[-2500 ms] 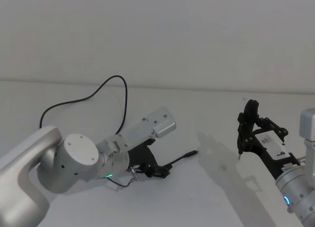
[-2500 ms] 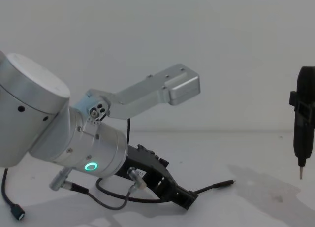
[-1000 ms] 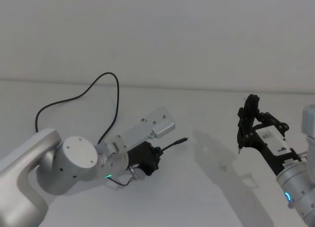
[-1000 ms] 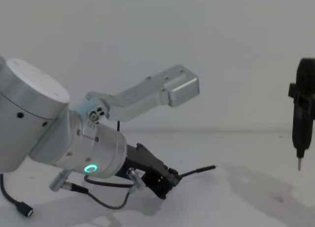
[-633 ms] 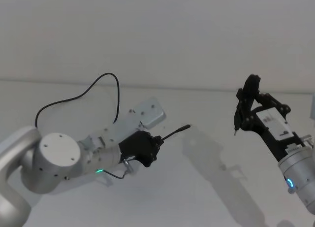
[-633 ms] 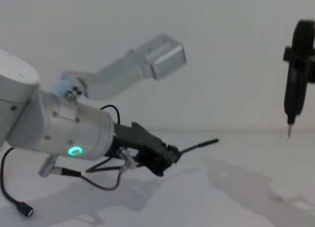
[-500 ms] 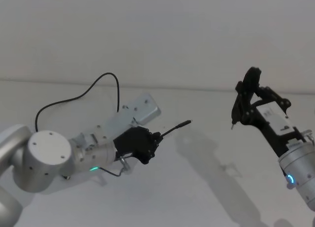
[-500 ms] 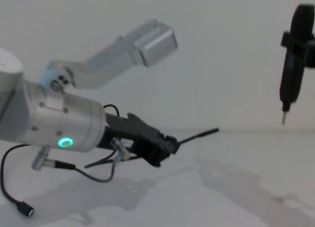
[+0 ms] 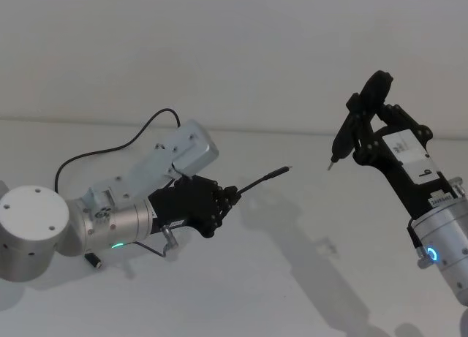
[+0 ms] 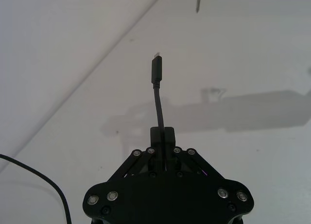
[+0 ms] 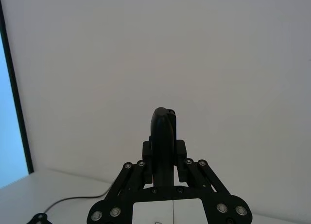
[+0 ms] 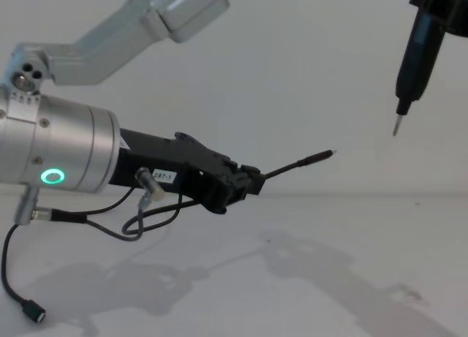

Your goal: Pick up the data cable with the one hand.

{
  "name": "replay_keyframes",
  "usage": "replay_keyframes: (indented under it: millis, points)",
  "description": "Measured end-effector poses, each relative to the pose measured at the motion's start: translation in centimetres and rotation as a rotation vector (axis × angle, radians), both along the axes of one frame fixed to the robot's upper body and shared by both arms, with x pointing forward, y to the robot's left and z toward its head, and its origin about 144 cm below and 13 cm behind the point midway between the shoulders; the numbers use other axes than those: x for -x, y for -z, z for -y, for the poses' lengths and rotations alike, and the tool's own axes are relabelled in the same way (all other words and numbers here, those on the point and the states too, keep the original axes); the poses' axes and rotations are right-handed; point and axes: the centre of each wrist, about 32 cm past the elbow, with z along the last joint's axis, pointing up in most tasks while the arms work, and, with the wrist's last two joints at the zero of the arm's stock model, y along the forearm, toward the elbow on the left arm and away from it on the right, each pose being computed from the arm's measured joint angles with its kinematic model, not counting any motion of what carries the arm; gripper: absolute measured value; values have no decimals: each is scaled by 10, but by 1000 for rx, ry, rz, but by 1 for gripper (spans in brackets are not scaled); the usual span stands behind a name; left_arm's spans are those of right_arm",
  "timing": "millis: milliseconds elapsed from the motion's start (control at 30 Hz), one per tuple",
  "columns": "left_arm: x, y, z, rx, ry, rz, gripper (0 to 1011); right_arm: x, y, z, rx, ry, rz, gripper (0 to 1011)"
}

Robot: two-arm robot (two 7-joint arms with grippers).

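Left gripper (image 9: 229, 194) is up off the table (image 9: 292, 278), and its jaws are pinched in tight, almost fully closed, right on the data cable (image 9: 272, 175). From the left wrist view the gripper (image 10: 162, 134) clamps the cord a little way behind the plug. The cable (image 10: 156, 85) sticks straight out past the fingertips, thin and black, with a slim plug and a tiny metal tip. It hangs in the air over the middle of the table, angled up and toward the right side. The rest of the cord trails behind the left arm and loops near the table's far edge on the left. Right gripper (image 9: 363, 148) is high over the right side, its jaws closed around a black pen-like tool (image 9: 356, 125), metal tip down.
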Motion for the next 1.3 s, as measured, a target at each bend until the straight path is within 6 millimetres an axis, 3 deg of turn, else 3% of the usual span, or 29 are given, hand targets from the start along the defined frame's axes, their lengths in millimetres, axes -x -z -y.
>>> replay_keyframes:
  millis: [1300]
  points:
    - [6,-9,-9,31,40,15,35,-20,0,-24,-98,-103,-42,268]
